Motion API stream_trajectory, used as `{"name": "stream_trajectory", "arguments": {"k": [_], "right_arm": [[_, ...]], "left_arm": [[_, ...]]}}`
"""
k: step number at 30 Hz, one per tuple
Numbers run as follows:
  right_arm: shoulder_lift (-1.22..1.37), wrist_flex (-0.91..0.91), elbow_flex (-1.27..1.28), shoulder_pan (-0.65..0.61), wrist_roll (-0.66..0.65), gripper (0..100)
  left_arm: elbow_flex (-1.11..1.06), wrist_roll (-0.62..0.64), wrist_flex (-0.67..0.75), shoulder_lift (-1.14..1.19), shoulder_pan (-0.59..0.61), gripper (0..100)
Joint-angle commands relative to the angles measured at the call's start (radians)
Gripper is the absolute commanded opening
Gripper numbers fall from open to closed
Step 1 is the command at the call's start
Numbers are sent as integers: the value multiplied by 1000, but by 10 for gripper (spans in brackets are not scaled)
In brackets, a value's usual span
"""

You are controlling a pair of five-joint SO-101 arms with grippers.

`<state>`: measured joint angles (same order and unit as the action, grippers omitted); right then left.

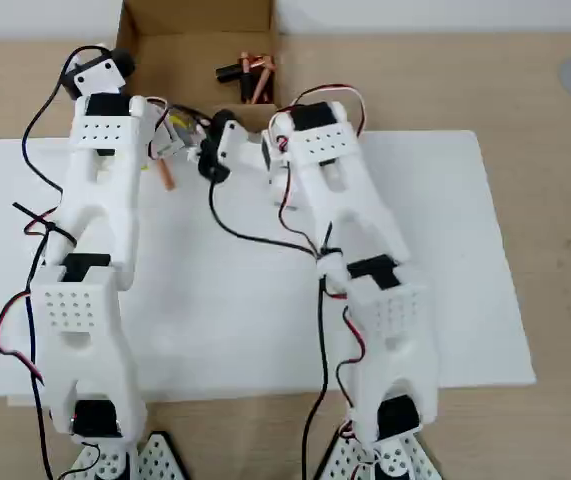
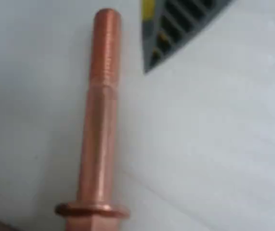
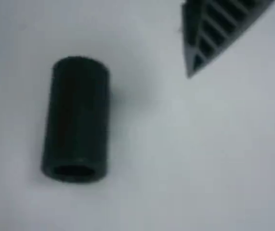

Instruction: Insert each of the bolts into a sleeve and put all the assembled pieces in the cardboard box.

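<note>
On my feed the cardboard box point(image 1: 170, 65) sat open at the top centre of the high view. A small cluster of assembled pieces point(image 1: 248, 76), copper bolts in black sleeves, lay in its lower right corner, and the rest of its floor showed brown card. Just below the box's front edge, the left gripper point(image 1: 170, 140) hung over the upper left part of the white mat point(image 1: 445, 300). It was released: in its wrist view one ribbed finger point(image 2: 176, 29) stood apart from the copper flange bolt point(image 2: 98, 125), which lay on the mat with its head at the bottom of the frame. The right gripper point(image 1: 220, 148), close beside it toward the centre, was likewise released. Its finger point(image 3: 219, 33) stood off to the upper right of the black sleeve point(image 3: 77, 120), which lay on its side on the mat. A black cable point(image 1: 255, 235) crossed the mat between the arms. The widest run of mat stretched between the two arms.
</note>
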<state>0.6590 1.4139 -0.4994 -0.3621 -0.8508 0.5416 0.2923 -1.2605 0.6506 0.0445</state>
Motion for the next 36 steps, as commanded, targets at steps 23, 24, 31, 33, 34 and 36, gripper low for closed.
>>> {"name": "stream_trajectory", "arguments": {"k": [23,24,31,33,34,36], "right_arm": [[275,127,-420,22,-11,324],[283,127,-429,24,-11,324],[303,126,-443,24,-5,324],[305,126,-441,24,-5,324],[305,127,-441,24,-5,324],[305,127,-441,24,-5,324]], "left_arm": [[6,-2,15,-12,14,290],[6,-2,15,-12,18,290],[6,107,15,-12,75,290],[6,117,15,-12,83,290],[6,117,15,-12,83,290],[6,114,15,-12,80,290]]}}
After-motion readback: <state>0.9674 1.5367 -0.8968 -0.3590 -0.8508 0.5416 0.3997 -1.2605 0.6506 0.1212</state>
